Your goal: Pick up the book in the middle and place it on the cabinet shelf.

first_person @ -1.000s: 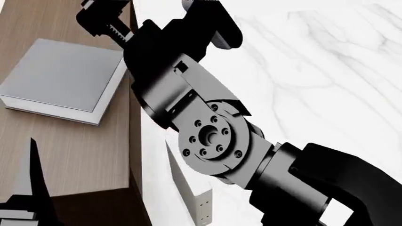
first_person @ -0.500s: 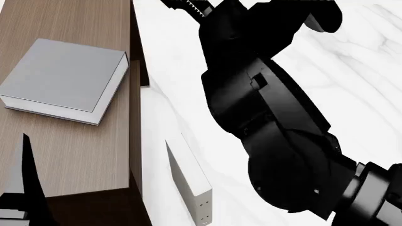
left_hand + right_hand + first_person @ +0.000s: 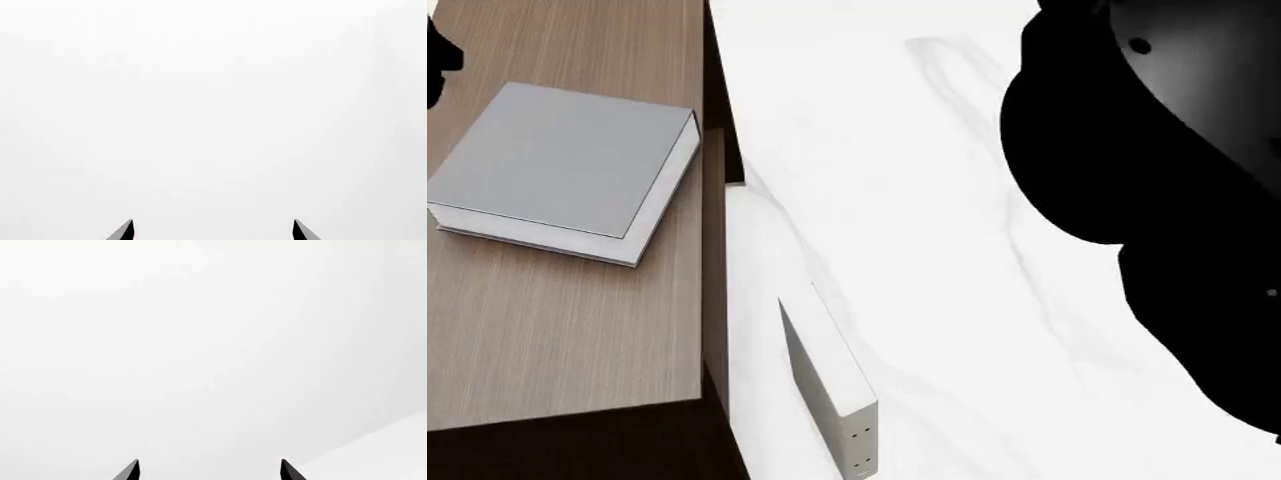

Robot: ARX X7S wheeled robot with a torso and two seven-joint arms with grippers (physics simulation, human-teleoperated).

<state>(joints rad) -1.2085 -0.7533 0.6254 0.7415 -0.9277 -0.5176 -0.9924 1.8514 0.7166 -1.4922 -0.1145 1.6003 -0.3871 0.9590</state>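
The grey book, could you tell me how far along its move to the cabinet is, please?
Looks done: the book lies flat on the cabinet top. In hand: nothing. The left gripper and right gripper both show spread, empty fingertips. Left: nothing obvious; a pale book stands on the marble surface.

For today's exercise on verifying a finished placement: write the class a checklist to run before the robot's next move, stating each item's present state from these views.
1. Grey book lies flat on the cabinet top: ok.
2. Book fully supported, no edge overhanging: ok.
3. Left gripper empty, fingertips apart: ok.
4. Right gripper empty, fingertips apart: ok.
5. Right arm away from the book: ok.
6. Pale book on the white table undisturbed: ok.
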